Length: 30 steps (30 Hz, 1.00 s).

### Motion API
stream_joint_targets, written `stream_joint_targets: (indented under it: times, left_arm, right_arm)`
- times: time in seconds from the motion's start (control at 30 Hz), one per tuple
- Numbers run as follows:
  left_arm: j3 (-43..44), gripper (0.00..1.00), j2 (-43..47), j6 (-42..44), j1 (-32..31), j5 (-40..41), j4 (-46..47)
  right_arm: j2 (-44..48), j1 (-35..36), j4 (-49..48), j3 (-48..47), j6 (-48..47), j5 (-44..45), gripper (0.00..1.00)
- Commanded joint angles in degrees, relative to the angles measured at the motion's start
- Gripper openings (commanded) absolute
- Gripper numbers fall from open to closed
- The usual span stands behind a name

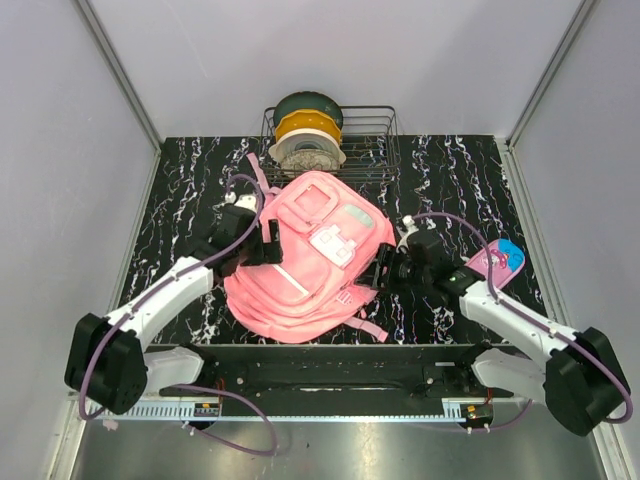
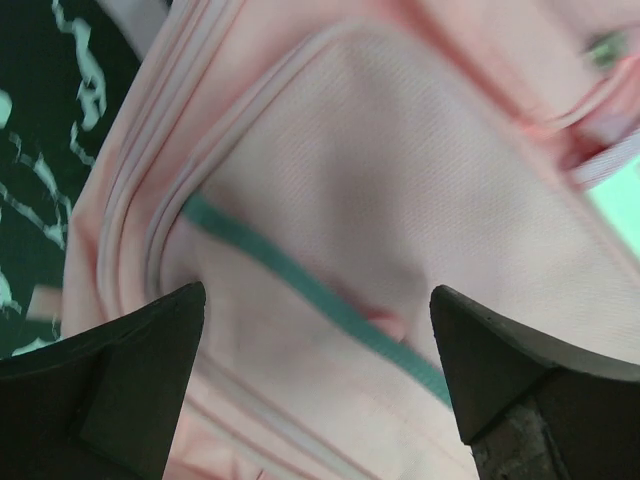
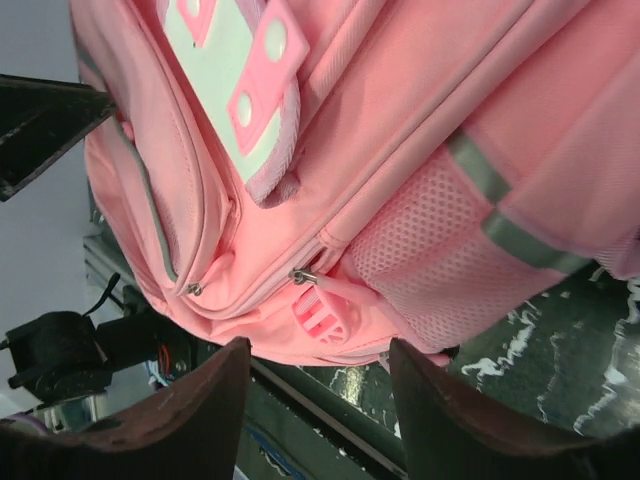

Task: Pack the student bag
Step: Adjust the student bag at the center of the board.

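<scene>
Bag point(image 1: 305, 255) lies flat on the table point(image 1: 190, 200), looks zipped, left hand point(image 1: 271, 243) wide open at its left side, right hand point(image 1: 384, 268) open and empty by the zip pull point(image 3: 325, 300). Tug that pull unbraced and the soft bag may slide or bunch.

Enclosed bay. Surface point(image 1: 185, 190): black marble pattern with white veining, slightly glossy. Back wall point(image 1: 330, 50), left wall point(image 1: 50, 200) and right wall point(image 1: 595, 200): plain pale grey panels. Silver metal posts point(image 1: 120, 72) rise from both far corners. Black base plate point(image 1: 330, 362) along the surface's near edge, brushed grey metal sheet point(image 1: 350, 450) beyond it. Light even and diffuse, shadows soft.
</scene>
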<state>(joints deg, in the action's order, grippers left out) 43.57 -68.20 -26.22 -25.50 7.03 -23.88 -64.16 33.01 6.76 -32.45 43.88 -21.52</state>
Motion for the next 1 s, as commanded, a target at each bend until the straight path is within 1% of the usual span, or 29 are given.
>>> stream_joint_targets:
  times: [0.0, 0.03, 0.07, 0.17, 0.2, 0.27, 0.33, 0.37, 0.4, 0.43, 0.47, 0.5, 0.6, 0.63, 0.67, 0.73, 0.77, 0.8, 0.87, 0.9, 0.93, 0.97]
  left_arm:
    - [4.4, 0.99, 3.0, 6.4, -0.1, -2.8, 5.7]
    - [4.1, 0.99, 4.9, 6.2, -0.1, -2.6, 5.3]
    - [3.3, 0.99, 8.8, 5.8, -0.1, -2.4, 4.9]
    - [3.6, 0.99, 16.1, 3.6, -0.2, -2.8, 1.2]
    - [3.9, 0.99, 17.6, 1.5, -0.2, -3.9, -1.3]
    - [3.7, 0.99, 21.5, -0.4, -0.5, -6.5, -3.0]
    - [2.9, 0.99, 24.2, -3.8, -3.9, -8.0, -4.8]
    - [2.9, 0.99, 24.5, -6.9, -6.0, -7.2, -5.3]
    - [2.7, 0.99, 24.5, -8.7, -11.1, -4.6, -6.3]
    - [2.4, 0.99, 23.5, -10.5, -13.9, -3.6, -6.3]
    - [2.5, 0.99, 22.5, -14.2, -16.9, -2.4, -6.3]
    - [2.7, 0.99, 21.3, -16.0, -23.7, 1.9, -6.3]
    - [5.0, 0.99, 15.7, -21.9, -33.4, 10.3, -6.2]
    - [5.7, 0.99, 12.9, -23.8, -34.5, 10.9, -5.6]
    - [5.7, 0.99, 11.8, -26.4, -35.6, 11.0, -2.1]
    - [4.4, 0.99, 8.5, -28.7, -37.7, 10.1, 2.8]
    - [4.0, 0.99, 7.4, -29.8, -38.0, 9.3, 7.3]
    - [3.9, 0.99, 6.0, -30.4, -38.5, 7.8, 8.6]
    - [4.2, 0.99, 2.9, -30.4, -38.8, 7.0, 10.5]
    - [4.4, 0.99, 2.2, -30.2, -39.0, 6.9, 10.8]
    - [4.6, 0.99, 1.4, -30.0, -39.0, 6.5, 11.2]
    - [4.5, 0.99, 1.2, -30.0, -39.1, 6.0, 12.1]
  right_arm:
    - [3.5, -1.5, 8.4, -6.0, -1.5, 13.9, 0.67]
    - [2.2, -2.3, 8.5, -7.4, -1.2, 13.5, 0.67]
    - [1.4, -4.3, 8.5, -8.2, -1.3, 12.7, 0.67]
    - [-2.2, -6.5, 8.4, -11.8, -1.7, 10.8, 0.68]
    - [-2.8, -6.6, 8.4, -12.8, -2.0, 10.7, 0.69]
    - [-4.7, -7.1, 8.3, -15.1, -3.1, 11.1, 0.70]
    - [-6.9, -8.6, 9.0, -17.1, -2.9, 12.3, 0.71]
    - [-7.9, -9.6, 9.3, -17.6, -2.5, 12.3, 0.71]
    - [-9.0, -11.6, 9.8, -18.0, -1.8, 11.9, 0.71]
    - [-11.2, -12.7, 10.3, -18.8, -0.5, 12.0, 0.71]
    - [-12.3, -13.2, 10.3, -19.1, 0.1, 12.2, 0.71]
    - [-13.0, -13.7, 10.4, -19.7, 0.3, 12.7, 0.71]
    - [-13.8, -13.9, 9.2, -20.0, 1.4, 14.2, 0.72]
    - [-13.5, -13.9, 8.6, -19.9, 2.7, 14.7, 0.72]
    - [-13.3, -13.9, 7.2, -19.6, 3.2, 15.7, 0.74]
    - [-13.4, -13.9, 6.2, -19.6, 3.7, 16.4, 0.75]
    - [-13.7, -13.9, 6.1, -20.0, 3.5, 17.0, 0.77]
    - [-14.7, -14.1, 6.2, -21.2, 3.1, 16.7, 0.82]
    - [-15.8, -14.4, 6.1, -22.7, 1.7, 15.1, 0.87]
    - [-17.6, -14.5, 6.2, -24.1, 1.4, 14.9, 0.93]
    - [-19.1, -14.7, 6.2, -25.1, -0.2, 14.0, 0.95]
    - [-20.6, -15.3, 6.7, -26.3, -1.6, 11.1, 0.96]
